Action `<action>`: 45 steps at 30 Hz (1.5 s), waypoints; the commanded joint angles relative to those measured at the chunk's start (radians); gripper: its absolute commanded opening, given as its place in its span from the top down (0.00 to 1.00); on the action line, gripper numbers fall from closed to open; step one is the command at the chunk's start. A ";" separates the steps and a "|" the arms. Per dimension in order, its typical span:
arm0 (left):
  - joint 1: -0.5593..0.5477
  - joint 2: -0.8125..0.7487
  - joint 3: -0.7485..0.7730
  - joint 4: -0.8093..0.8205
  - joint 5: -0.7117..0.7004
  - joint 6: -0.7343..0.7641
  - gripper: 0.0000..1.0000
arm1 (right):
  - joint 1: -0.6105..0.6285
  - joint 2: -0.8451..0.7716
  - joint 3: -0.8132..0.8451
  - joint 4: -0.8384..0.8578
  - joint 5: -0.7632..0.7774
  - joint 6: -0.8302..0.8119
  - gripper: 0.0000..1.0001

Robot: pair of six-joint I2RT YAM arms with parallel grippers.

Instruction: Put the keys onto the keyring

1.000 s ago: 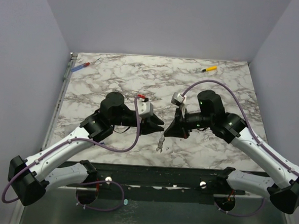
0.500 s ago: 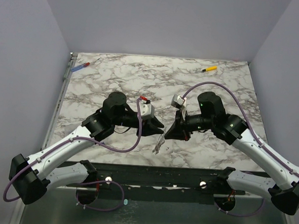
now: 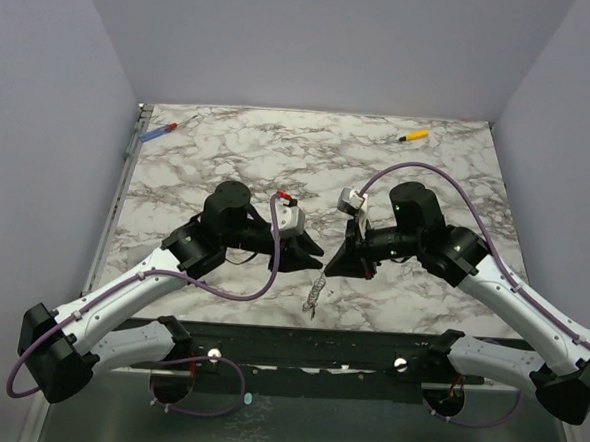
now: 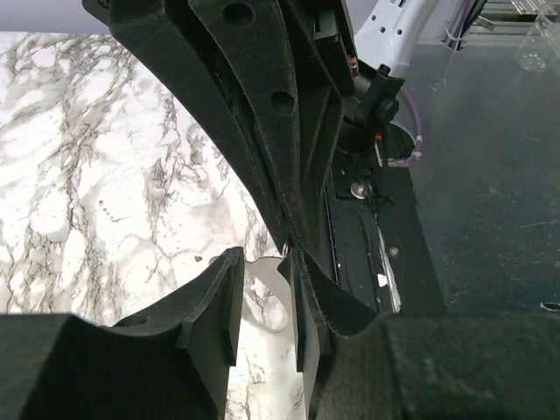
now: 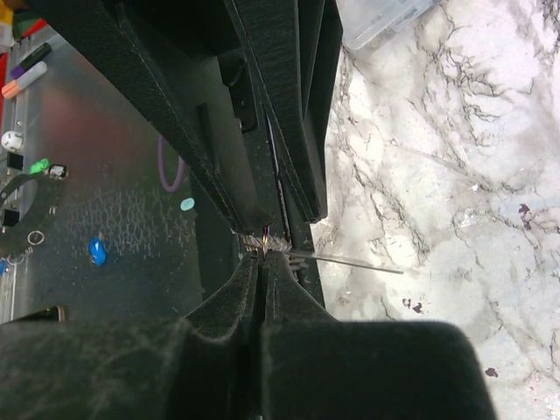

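Note:
Over the front middle of the table my two grippers meet tip to tip. My right gripper (image 3: 328,270) (image 5: 264,258) is shut on the keyring (image 5: 264,242), a tiny glinting loop at its tips. The keys (image 3: 316,294) dangle below it as a pale cluster, and one key (image 5: 350,261) shows edge-on as a thin line. My left gripper (image 3: 316,250) (image 4: 262,258) stands open with a clear gap between its jaws. A flat silver key (image 4: 262,289) lies just beyond its tips, and I cannot tell whether it touches them.
A yellow-handled tool (image 3: 413,136) lies at the back right of the marble table (image 3: 229,157). A blue-and-red tool (image 3: 160,131) lies at the back left. The black front rail (image 3: 297,346) runs just below the hanging keys.
The right gripper's tip has barely moved. The dangling keys hang lower in the top view. The left gripper has edged closer to the near edge.

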 commanded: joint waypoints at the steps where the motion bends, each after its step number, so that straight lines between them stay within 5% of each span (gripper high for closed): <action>1: -0.010 0.001 0.008 -0.017 0.061 -0.013 0.66 | 0.003 -0.015 0.028 0.036 0.020 -0.009 0.99; 14: -0.021 0.038 -0.003 -0.017 0.082 -0.018 0.70 | 0.005 -0.039 0.038 0.057 0.006 -0.005 0.99; 20: -0.031 0.060 0.001 -0.017 0.082 -0.017 0.99 | 0.005 -0.038 0.032 0.053 -0.010 -0.006 0.99; 25: -0.033 0.064 0.002 -0.017 0.058 -0.007 1.00 | 0.006 -0.033 0.032 0.046 -0.012 -0.008 0.99; 26: -0.033 0.063 0.003 -0.017 0.047 -0.003 1.00 | 0.006 -0.034 0.034 0.046 -0.006 -0.008 0.93; 28: -0.032 0.055 0.008 -0.016 0.032 0.005 1.00 | 0.007 -0.049 0.041 0.050 0.033 -0.009 0.60; 30: -0.033 0.038 0.009 0.008 0.030 0.001 1.00 | 0.006 -0.094 0.039 0.087 0.114 -0.001 0.41; 38: -0.031 -0.076 -0.187 0.637 0.029 -0.371 1.00 | 0.006 -0.373 -0.166 0.560 0.275 0.122 0.25; 45: -0.033 -0.080 -0.304 1.119 -0.055 -0.650 1.00 | 0.006 -0.348 -0.179 0.590 0.098 0.120 0.35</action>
